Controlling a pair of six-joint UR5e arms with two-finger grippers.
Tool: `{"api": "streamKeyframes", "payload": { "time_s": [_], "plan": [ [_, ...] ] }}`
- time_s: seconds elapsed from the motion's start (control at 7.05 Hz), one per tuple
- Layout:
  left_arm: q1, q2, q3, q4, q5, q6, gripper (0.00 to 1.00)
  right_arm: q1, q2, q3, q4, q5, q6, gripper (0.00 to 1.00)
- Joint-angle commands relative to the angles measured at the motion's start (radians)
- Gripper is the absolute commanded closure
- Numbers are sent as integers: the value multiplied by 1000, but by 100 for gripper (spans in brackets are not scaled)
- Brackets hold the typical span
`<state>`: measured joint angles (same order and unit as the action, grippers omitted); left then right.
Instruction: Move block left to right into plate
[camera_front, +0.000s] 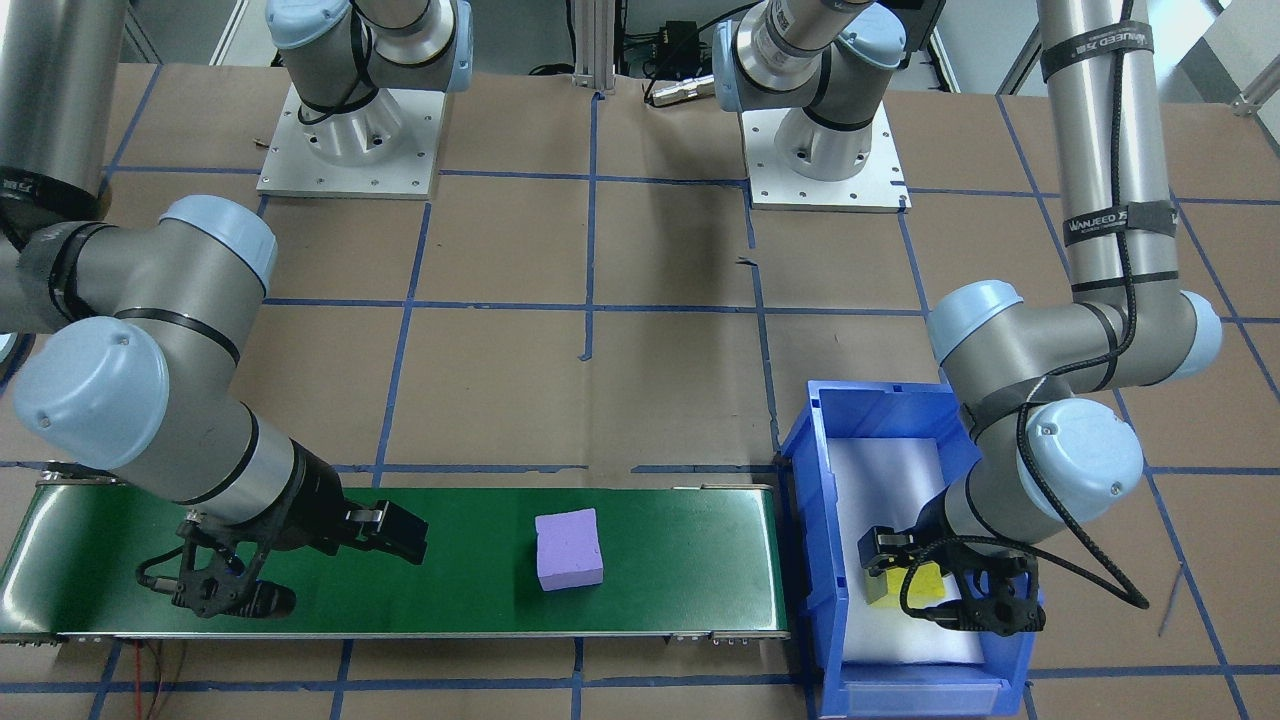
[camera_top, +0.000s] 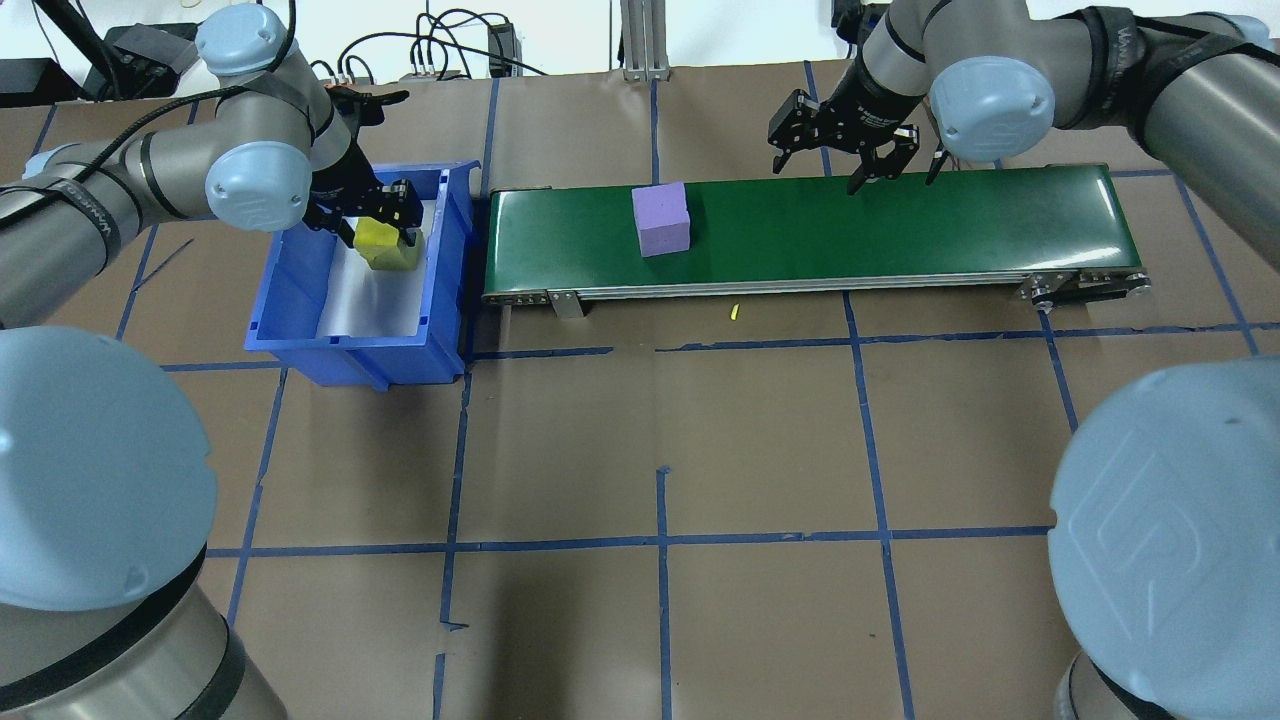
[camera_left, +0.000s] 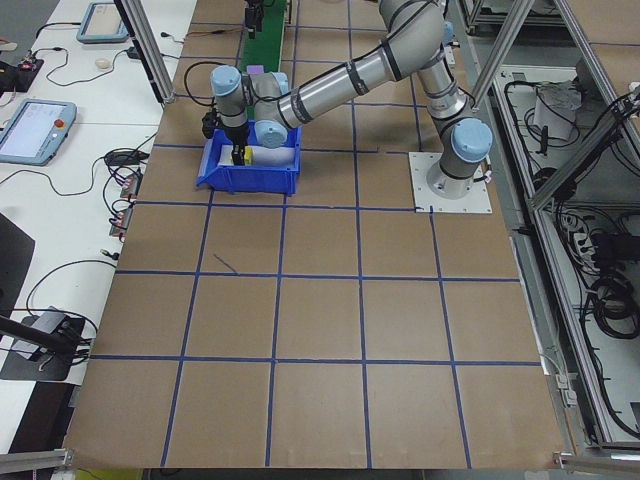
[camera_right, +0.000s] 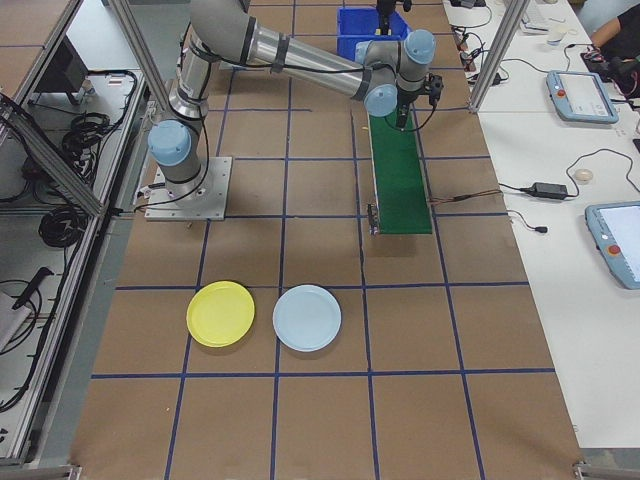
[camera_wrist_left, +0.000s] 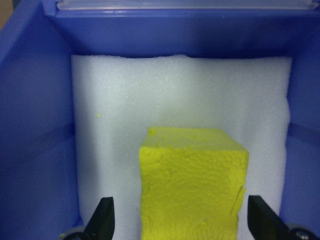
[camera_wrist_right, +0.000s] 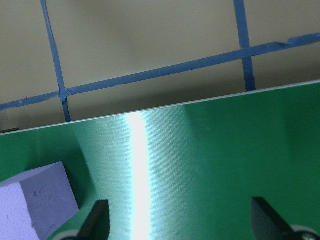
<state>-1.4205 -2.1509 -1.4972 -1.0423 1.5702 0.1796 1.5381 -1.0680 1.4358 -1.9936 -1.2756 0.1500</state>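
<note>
A yellow block (camera_wrist_left: 192, 185) rests on white foam inside the blue bin (camera_top: 350, 352). My left gripper (camera_wrist_left: 182, 220) is lowered into the bin and open, with a finger on either side of this block. A purple block (camera_top: 661, 219) sits on the green conveyor belt (camera_top: 900, 220). My right gripper (camera_top: 818, 165) hovers open over the belt, further along it than the purple block, which shows at the lower left corner of the right wrist view (camera_wrist_right: 35, 200). Nothing is between its fingers. A yellow plate (camera_right: 221, 313) and a light blue plate (camera_right: 308, 318) lie on the table far past the belt's end.
The brown table is marked off by blue tape lines (camera_top: 660, 540). Both arm bases (camera_front: 350, 130) stand on white plates at the robot's side. A small yellow scrap (camera_top: 734, 312) lies beside the belt. Desks with tablets and cables (camera_right: 580, 95) line the far side.
</note>
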Motion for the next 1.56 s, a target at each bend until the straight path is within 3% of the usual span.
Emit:
{"api": "streamKeyframes", "payload": {
  "time_s": [0.0,0.14,0.71,1.13,1.42],
  "plan": [
    [-2,35,15,-23,13,47,62,2,-1,30,-35,51,0,0],
    [-2,89,23,-97,10,43,64,2,-6,66,-75,51,11,0],
    [-55,268,25,-290,10,0,64,2,-4,52,-76,54,45,0],
    [-199,241,26,-230,-4,-188,64,2,2,52,-77,56,42,0],
    [-233,121,64,-104,-4,-215,64,2,-1,54,-77,56,43,0]
  ]
}}
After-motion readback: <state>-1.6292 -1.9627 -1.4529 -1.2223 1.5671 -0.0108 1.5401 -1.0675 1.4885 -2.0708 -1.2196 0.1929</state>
